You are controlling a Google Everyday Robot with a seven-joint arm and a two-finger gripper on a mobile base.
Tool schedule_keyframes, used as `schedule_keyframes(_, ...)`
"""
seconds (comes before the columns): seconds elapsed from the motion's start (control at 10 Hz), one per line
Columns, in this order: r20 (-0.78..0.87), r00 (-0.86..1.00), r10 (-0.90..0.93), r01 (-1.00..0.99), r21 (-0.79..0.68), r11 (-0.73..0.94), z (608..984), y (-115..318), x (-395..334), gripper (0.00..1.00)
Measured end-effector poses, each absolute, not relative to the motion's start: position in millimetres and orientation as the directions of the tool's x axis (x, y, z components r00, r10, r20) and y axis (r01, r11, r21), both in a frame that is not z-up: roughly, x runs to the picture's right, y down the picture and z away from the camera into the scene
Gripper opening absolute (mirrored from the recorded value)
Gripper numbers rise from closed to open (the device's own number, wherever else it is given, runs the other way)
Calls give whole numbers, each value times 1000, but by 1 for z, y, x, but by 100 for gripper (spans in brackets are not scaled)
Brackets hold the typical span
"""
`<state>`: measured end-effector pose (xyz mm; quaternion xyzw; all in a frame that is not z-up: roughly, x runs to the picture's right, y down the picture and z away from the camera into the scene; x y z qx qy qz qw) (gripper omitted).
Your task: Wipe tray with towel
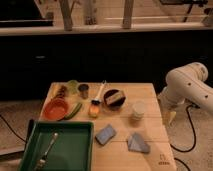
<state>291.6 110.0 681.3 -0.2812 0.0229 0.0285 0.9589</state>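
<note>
- the tool (171, 117) was seen spread and empty, off the right edge of the worktop (150, 97).
- the towel (137, 143), right of the tray (75, 147), was judged ungrasped; a reach was needed.

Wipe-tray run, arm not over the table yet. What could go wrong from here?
1. The towel lies beside a similar blue-grey pad. The gripper, off the table's right edge with fingers open and empty, might pick the wrong one.
2. A metal utensil lies in the tray; wiping may snag or shove it.
3. The towel sits loose on the table, so a clumsy grasp could push it away.
</note>
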Motion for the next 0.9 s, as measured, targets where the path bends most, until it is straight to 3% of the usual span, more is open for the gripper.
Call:
schedule_keyframes(0.5, -60, 997, 41, -67, -538, 840, 681, 111, 292, 80)
schedule_keyframes(0.9, -47, 999, 24, -46, -547, 836, 684, 139, 265, 80)
